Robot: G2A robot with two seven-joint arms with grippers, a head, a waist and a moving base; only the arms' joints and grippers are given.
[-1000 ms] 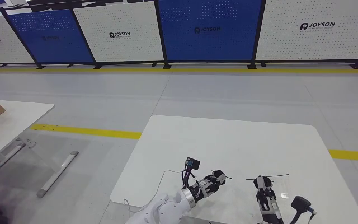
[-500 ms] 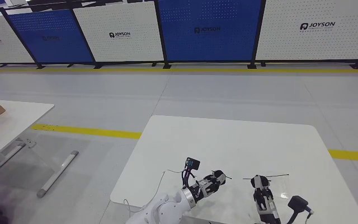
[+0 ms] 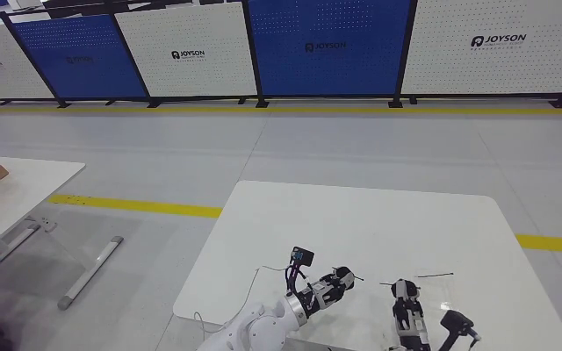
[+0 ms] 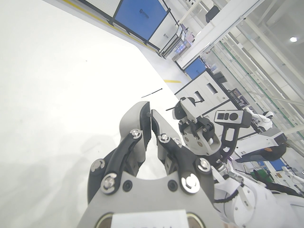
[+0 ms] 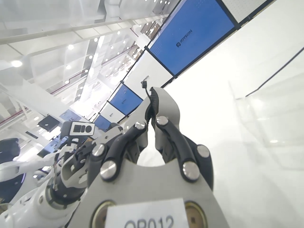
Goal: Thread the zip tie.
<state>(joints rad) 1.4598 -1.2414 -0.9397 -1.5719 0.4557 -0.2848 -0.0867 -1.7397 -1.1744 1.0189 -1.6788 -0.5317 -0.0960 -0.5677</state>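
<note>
right pincer edges toward the left one

since a second ago the right pincer [image 3: 401, 287] has shifted a little toward the left pincer [image 3: 345, 277] and the near edge of the table [image 3: 351, 219]. it stays clamped on a black zip tie [image 5: 145, 88], whose head pokes out past the fingertips. a second zip tie [image 3: 435, 275] lies flat on the table where it was (earlier the two ties looked lined up). the left pincer has not moved; its jaws are together on a small black tip [image 4: 148, 114].
</note>
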